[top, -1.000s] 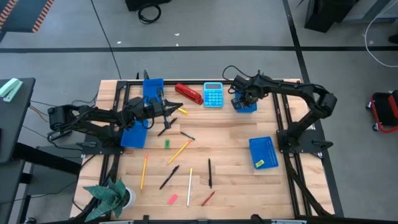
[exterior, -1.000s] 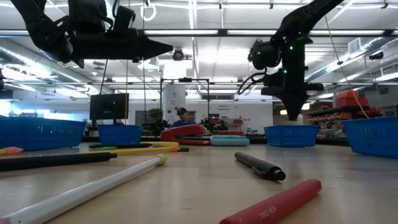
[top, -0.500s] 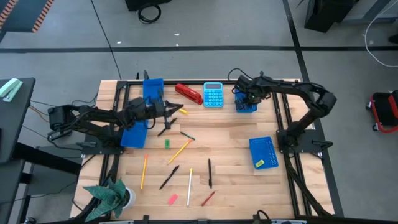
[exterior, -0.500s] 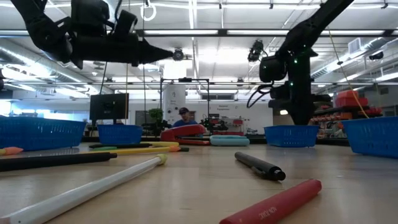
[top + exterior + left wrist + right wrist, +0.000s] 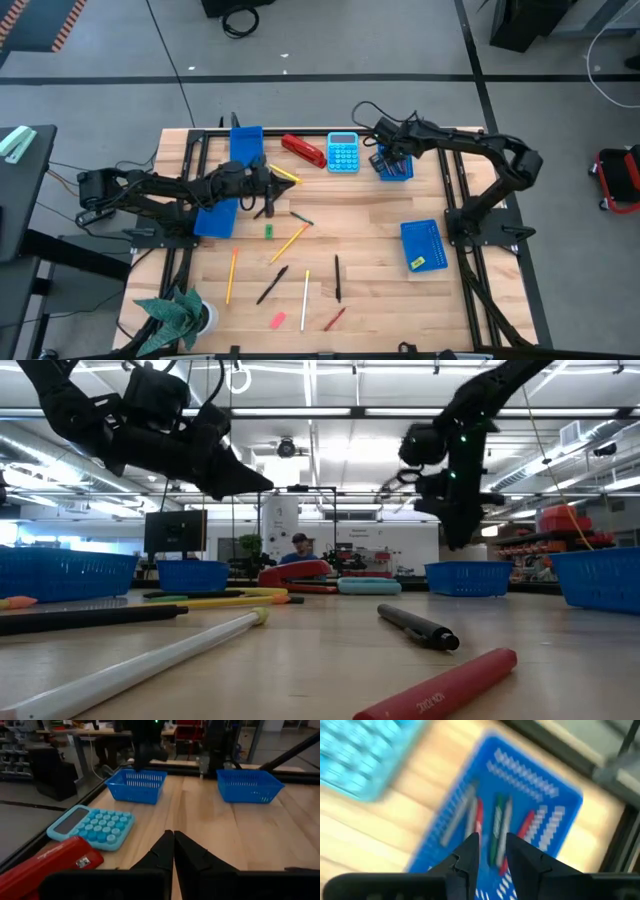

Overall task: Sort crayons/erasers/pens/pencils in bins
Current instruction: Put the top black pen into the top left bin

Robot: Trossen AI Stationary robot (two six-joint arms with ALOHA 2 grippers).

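My left gripper (image 5: 271, 189) is shut and empty, tilted down above a black pen (image 5: 265, 206) near the left bins; its tips also show in the left wrist view (image 5: 173, 839). My right gripper (image 5: 387, 152) hovers open and empty over the far right blue bin (image 5: 396, 166), which holds red, green and grey crayons (image 5: 496, 822). On the table lie an orange pencil (image 5: 288, 243), a white pencil (image 5: 305, 286), two more black pens (image 5: 272, 284) (image 5: 337, 277), a green eraser (image 5: 268, 231), a pink eraser (image 5: 278, 320) and a red crayon (image 5: 334, 318).
A red stapler (image 5: 303, 150) and a light-blue calculator (image 5: 343, 152) lie at the far edge. Two blue bins (image 5: 245, 145) (image 5: 215, 216) stand at the left, another (image 5: 423, 245) at the right with a yellow eraser (image 5: 416, 263). A plant (image 5: 178, 315) stands at the near left corner.
My right gripper dipped toward the far right bin, then rose and moved a little toward the table's left. My left gripper has tipped from level to slanting slightly down and sunk a little, staying shut.
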